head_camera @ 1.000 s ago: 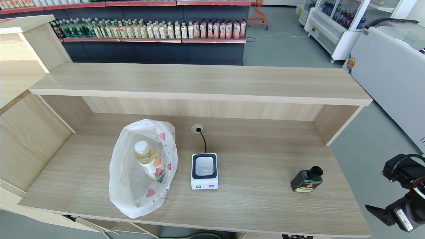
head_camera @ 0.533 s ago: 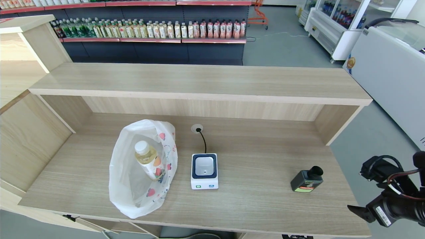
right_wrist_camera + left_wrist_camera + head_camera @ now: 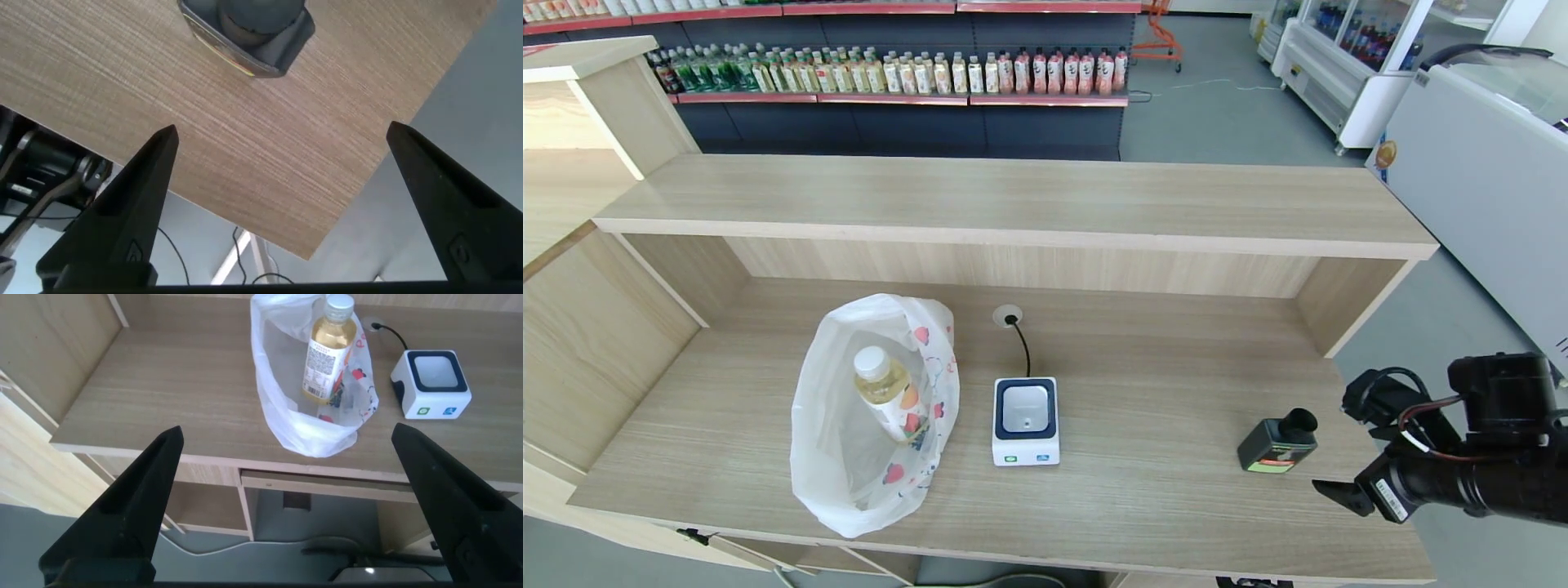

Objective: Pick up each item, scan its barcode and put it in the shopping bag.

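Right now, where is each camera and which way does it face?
Head view: on the head, facing forward and down at the counter; right arm shows.
Left wrist view: off the counter's near edge, facing shopping bag and scanner; open jaws.
Right wrist view: above the counter, facing down at the dark bottle; open jaws.
Head and left wrist views share the scanner.

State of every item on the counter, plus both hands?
shopping bag: open, standing on the counter, one bottle inside
yellow drink bottle: capped, leaning in the bag
scanner: face up, cable attached, nothing over it
dark bottle: capped, standing on the counter, not held
left hand: open, empty
right hand: open, empty, near the dark bottle
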You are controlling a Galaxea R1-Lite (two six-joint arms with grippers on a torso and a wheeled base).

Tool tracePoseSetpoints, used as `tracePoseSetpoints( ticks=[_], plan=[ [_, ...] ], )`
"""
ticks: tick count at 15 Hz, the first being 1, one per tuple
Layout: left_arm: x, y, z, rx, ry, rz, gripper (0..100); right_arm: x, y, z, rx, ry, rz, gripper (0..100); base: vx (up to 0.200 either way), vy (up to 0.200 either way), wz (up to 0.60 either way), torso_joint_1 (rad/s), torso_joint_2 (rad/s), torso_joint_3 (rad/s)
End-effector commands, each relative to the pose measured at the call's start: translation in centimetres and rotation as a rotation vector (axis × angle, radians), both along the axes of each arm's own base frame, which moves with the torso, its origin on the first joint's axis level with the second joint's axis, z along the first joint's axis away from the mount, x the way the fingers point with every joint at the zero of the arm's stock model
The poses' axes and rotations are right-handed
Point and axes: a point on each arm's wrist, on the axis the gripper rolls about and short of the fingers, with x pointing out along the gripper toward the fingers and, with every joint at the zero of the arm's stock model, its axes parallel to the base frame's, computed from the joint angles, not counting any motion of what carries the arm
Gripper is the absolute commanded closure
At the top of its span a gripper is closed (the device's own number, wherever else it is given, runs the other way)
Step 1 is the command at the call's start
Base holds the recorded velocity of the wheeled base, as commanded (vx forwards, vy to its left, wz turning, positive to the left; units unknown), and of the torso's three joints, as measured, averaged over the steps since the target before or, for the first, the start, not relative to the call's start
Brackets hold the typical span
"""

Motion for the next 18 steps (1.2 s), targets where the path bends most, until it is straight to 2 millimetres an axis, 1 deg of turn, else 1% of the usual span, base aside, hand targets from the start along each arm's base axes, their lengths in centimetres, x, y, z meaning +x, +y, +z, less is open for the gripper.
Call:
tracePoseSetpoints(
  ticks=[1, 5, 6, 8, 12, 13, 15, 16, 18],
  plan=[
    [0.0, 0.0, 0.0, 0.000, 0.000, 0.000, 0, 1.0, 0.6, -0.9, 0.018, 0.032, 0.040, 0, 0.000, 0.000, 0.00, 0.000, 0.00, 0.000],
    [0.0, 0.0, 0.0, 0.000, 0.001, 0.000, 0, 2.2, 1.3, -1.7, 0.028, 0.023, 0.078, 0, 0.000, 0.000, 0.00, 0.000, 0.00, 0.000],
    [0.0, 0.0, 0.0, 0.000, 0.000, 0.000, 0, 2.7, 1.6, -1.9, 0.028, 0.006, 0.087, 100, 0.000, 0.000, 0.00, 0.000, 0.00, 0.000],
    [0.0, 0.0, 0.0, 0.000, 0.000, 0.000, 0, 3.1, 1.8, -2.3, 0.029, -0.001, 0.096, 100, 0.000, 0.000, 0.00, 0.000, 0.00, 0.000],
    [0.0, 0.0, 0.0, 0.000, 0.000, 0.000, 0, 2.8, 2.1, -2.3, 0.029, 0.001, 0.107, 100, 0.000, 0.000, 0.00, 0.000, 0.00, 0.000],
    [0.0, 0.0, 0.0, 0.000, 0.001, 0.000, 0, 2.8, 2.1, -2.2, 0.028, -0.004, 0.106, 100, 0.000, 0.000, 0.00, 0.000, 0.00, 0.000],
    [0.0, 0.0, 0.0, 0.000, 0.000, 0.000, 0, 2.6, 2.1, -1.3, 0.025, -0.040, 0.107, 100, 0.000, 0.000, 0.00, 0.000, 0.00, 0.000],
    [0.0, 0.0, 0.0, 0.000, 0.000, 0.000, 0, 2.4, 2.0, -0.7, 0.023, -0.069, 0.104, 0, 0.000, 0.000, 0.00, 0.000, 0.00, 0.000],
    [0.0, 0.0, 0.0, 0.000, 0.001, 0.000, 0, 1.9, 1.6, 0.3, 0.016, -0.111, 0.100, 0, 0.000, 0.000, 0.00, 0.000, 0.00, 0.000]
  ],
)
